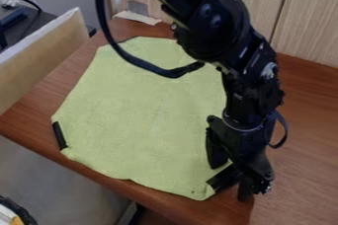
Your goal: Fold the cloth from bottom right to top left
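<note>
The robot arm enters at the top edge, right of center, and descends along the right side of the frame with its joints bent, its lower section near vertical. Its gripper is at the lower right, pointed down at the lower-right edge of the cloth; whether it is released, clenched or grasping the cloth cannot be told. A black cable loops from the upper arm across the upper part of the cloth (a second, smaller loop projects to the right of the wrist). At the lower left, a round, black-rimmed object is cut off by the frame; its inner area is white and orange. The cloth, yellow-green, lies spread over the center and left of the brown wooden counter, with an irregular outline and a narrow black strip at its left edge. The arm obstructs the view of the cloth's right edge. A pale strip lies near the counter's rear edge, upper left of center. A light board stands along the left side, and wood-grain paneling forms the background at the upper right.
</note>
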You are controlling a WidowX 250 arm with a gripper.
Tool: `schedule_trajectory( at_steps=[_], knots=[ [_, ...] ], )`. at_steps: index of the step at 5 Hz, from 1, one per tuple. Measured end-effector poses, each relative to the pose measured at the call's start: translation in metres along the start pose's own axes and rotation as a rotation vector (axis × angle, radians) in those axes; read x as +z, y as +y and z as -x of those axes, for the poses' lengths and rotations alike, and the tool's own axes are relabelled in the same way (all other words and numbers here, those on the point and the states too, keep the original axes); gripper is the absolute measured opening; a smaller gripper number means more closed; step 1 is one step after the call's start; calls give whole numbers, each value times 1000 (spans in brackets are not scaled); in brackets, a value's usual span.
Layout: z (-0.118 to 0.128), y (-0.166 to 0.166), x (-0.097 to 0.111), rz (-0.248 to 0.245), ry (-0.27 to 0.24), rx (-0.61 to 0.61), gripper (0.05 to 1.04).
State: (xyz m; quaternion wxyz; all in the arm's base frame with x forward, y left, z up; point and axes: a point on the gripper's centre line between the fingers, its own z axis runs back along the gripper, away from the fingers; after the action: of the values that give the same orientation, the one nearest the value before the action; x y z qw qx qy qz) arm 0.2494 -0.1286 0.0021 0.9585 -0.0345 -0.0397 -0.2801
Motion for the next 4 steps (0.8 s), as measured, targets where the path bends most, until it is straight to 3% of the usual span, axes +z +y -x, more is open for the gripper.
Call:
schedule_trajectory(
  at_steps=[1, 2, 3, 4],
  knots=[
    [-4, 3, -2, -47, 19, -15, 675],
    [-5, 3, -3, -55, 41, -8, 381],
    [-5, 2, -4, -45, 42, -6, 181],
    [-3, 2, -3, -34, 36, -14, 89]
  ],
)
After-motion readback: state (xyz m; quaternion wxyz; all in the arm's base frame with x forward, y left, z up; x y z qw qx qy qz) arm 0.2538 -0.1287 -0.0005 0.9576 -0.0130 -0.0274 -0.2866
